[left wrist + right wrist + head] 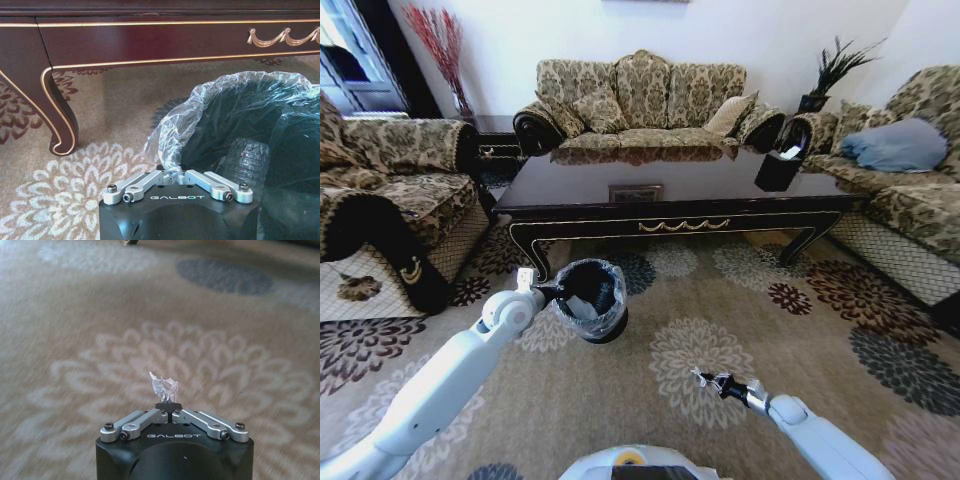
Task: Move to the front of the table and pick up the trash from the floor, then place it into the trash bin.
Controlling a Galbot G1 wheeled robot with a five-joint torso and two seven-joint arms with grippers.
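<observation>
right hand (171,407) pinches a white scrap of trash (163,386) at its fingertips; left hand (172,176) clenched at the trash bin (235,95) rim.

The flower-medallion carpet floor (740,300) carries the dark coffee table (670,190) and the black trash bin (592,300).

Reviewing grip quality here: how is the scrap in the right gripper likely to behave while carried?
The scrap looks like thin crumpled paper, so probably very light and floppy. The right gripper pinches only its lower edge, so it may flutter or slip. It likely won't break, only crush.
</observation>
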